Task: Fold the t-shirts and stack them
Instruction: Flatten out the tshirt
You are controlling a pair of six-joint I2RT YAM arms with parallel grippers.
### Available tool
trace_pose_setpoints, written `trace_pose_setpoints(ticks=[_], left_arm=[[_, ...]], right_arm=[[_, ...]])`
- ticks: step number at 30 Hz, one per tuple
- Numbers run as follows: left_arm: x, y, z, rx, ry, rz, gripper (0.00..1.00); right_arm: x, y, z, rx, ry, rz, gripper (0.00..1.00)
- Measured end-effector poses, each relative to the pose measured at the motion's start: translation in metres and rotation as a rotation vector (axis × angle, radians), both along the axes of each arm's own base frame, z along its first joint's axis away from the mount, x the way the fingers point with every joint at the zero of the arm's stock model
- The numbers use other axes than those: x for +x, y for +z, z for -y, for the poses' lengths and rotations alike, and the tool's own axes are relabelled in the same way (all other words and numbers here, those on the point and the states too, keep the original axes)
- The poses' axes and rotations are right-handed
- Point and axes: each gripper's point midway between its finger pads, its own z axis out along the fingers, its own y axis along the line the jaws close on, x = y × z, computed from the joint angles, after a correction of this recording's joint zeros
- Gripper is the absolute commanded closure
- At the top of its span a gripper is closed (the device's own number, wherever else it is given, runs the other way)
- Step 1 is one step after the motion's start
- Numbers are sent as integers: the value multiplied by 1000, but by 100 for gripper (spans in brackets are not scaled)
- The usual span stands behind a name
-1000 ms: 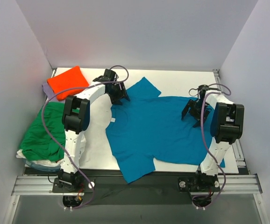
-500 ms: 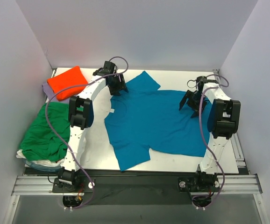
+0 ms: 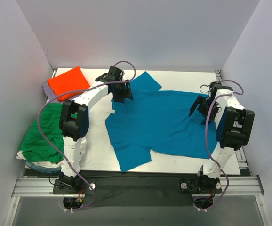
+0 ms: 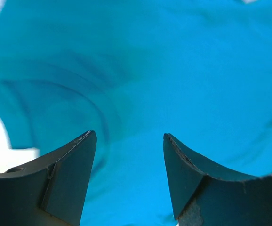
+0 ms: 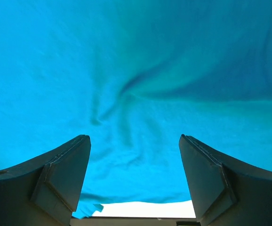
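The teal-blue t-shirt (image 3: 159, 125), soft matte cloth with shallow wrinkles, lies spread flat across the middle of the smooth white table (image 3: 183, 81), neck toward the left, 1 sleeve pointing far and 1 near. At the left edge a folded orange t-shirt (image 3: 68, 81) rests on a lavender t-shirt (image 3: 46, 89), and a crumpled green t-shirt (image 3: 44, 134) lies over a white t-shirt (image 3: 28, 158). The left arm arches forward, the left gripper (image 3: 122, 92) above the cloth beside the far sleeve, while the right gripper (image 3: 201, 107) hangs over the far right hem corner; both point down, jaws apart, gripping nothing.
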Motion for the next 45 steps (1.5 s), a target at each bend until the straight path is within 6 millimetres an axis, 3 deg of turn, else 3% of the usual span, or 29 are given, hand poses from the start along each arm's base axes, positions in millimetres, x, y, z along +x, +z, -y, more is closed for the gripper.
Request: trace_pose_setpoints(ticks=[3,8,9,18,24,31,37,45], left_arm=[[-22,0,15,-37,-21,4,31],[-44,-44,5,-35,9,-110,31],[-45,-51,2,-35,20,-130,31],[-29,-51,-14,-106,65,-146,31],[3,-50,-22,-105,75,-109,31],[55,-48,-28,-53,75,-30,31],[86,-46,-36,-18,85,13,31],[93,-45,-44,7,91,26,31]], right_arm=[[-15,-14,-3,-1,7,-49,23],[-28,-35,-1,-19,11,-123,24],[-29,-38,-1,-23,11,-133,24],[-29,-45,0,-19,4,-183,26],[-21,-45,-5,-10,-3,-227,26],[11,-43,-22,-22,40,-224,25],[34,-41,-31,-22,43,-187,25],[42,-35,-37,7,34,-167,25]])
